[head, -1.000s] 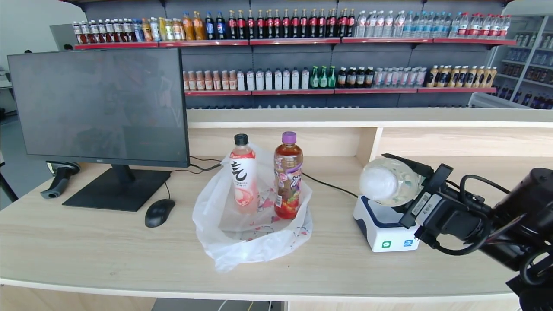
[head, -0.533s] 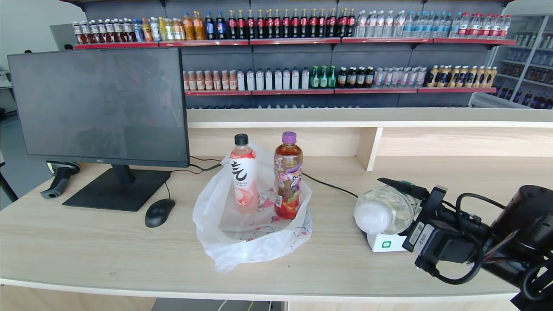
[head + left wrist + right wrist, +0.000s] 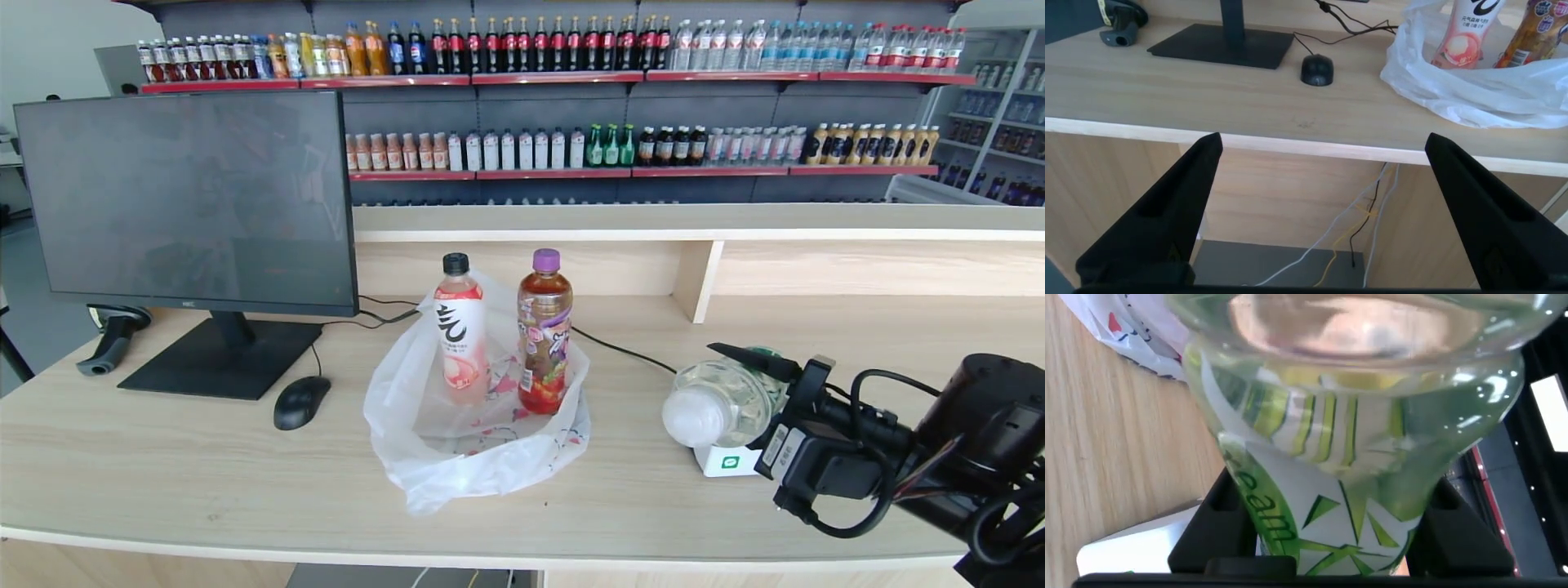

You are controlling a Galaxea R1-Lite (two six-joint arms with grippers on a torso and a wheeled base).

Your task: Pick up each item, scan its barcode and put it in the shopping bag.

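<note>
Right gripper (image 3: 743, 384): clamped round clear bottle (image 3: 704, 411), which lies on its side just above the scanner (image 3: 723, 463), long axis level, one end towards the robot's left.
Shopping bag (image 3: 457, 461): on counter (image 3: 204, 482), well off to that same left, mouth open upward.
Left gripper (image 3: 1323, 208): fingers wide, empty, below the counter edge.
Judged: right arm carries.

I see the right arm (image 3: 963, 441) reaching in from the robot's right side, with the wrist low and the forearm angled toward the left. The right gripper (image 3: 739, 396) is clamped on a clear bottle (image 3: 718, 400), which lies sideways with one finger on each side. The left gripper (image 3: 1323, 143) hangs low, its fingers (image 3: 1167, 212) spread wide, holding nothing
</note>
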